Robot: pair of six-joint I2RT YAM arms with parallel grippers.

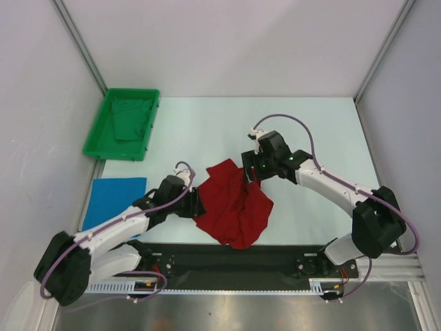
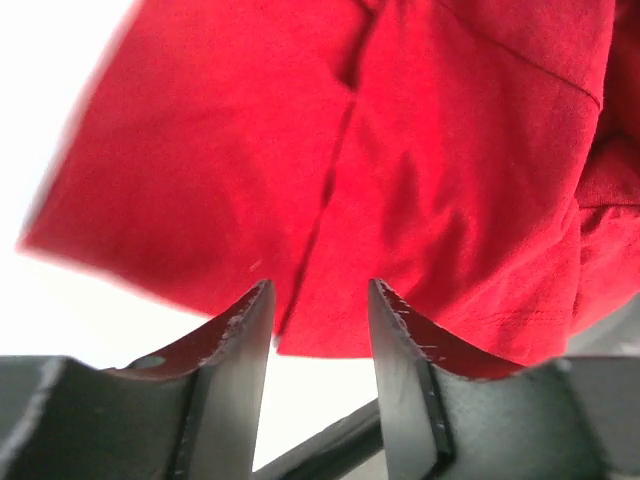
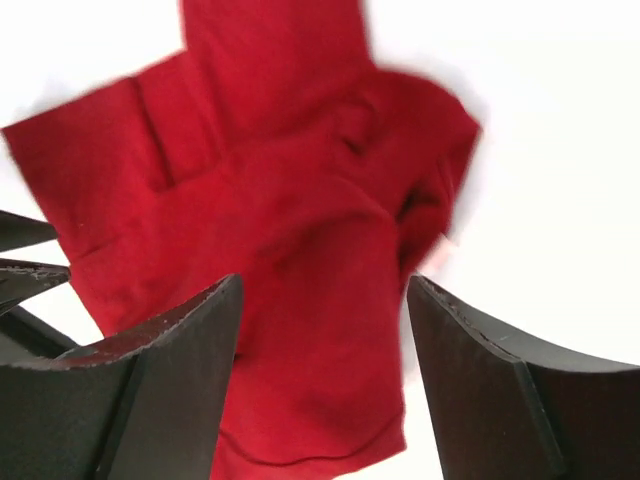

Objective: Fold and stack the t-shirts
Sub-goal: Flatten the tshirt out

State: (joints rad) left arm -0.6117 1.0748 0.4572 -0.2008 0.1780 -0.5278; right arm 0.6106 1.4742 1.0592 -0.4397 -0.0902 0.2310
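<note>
The deep red t-shirt (image 1: 234, 203) lies crumpled in the middle of the table, between the two arms. The bright blue t-shirt (image 1: 114, 196) lies folded flat at the left edge. My left gripper (image 1: 200, 205) sits at the red shirt's left edge. In the left wrist view its jaws (image 2: 318, 290) stand apart, with the shirt's hem (image 2: 330, 340) just past the tips and not pinched. My right gripper (image 1: 252, 177) hovers over the shirt's upper right part. Its jaws (image 3: 325, 285) stand wide open above the red cloth (image 3: 300, 230), holding nothing.
A green tray (image 1: 100, 134) at the back left holds a folded green cloth (image 1: 131, 117). White walls enclose the table on three sides. A black rail (image 1: 234, 265) runs along the near edge between the arm bases.
</note>
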